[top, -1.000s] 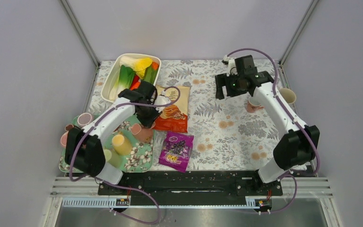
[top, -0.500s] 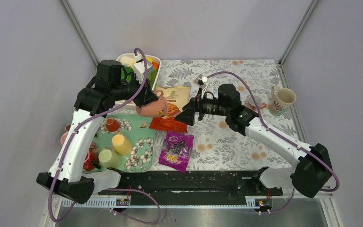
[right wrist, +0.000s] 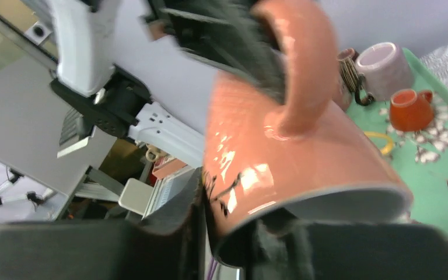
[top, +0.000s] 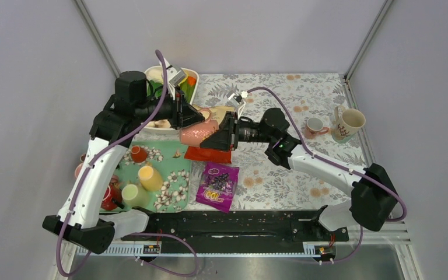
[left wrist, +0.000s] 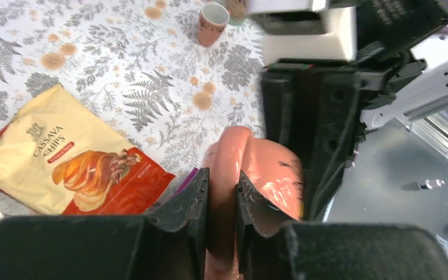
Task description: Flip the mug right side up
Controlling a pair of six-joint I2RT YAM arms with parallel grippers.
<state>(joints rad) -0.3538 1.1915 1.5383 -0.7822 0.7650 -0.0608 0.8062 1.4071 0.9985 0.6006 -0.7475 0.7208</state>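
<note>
Mug [top: 191, 135] tilted, in air | left gripper [left wrist: 222, 195] clamped on its handle [left wrist: 228, 154] | right gripper [right wrist: 230, 224] pinching its rim [right wrist: 332, 195]

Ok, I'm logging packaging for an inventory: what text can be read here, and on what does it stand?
"CASSAVA CHIPS": on the yellow-and-orange chips bag.
Purple snack bag: large print, too blurred to read.
Cream mug: dark marking, too small to read.
Pink mug: no text visible.
</note>
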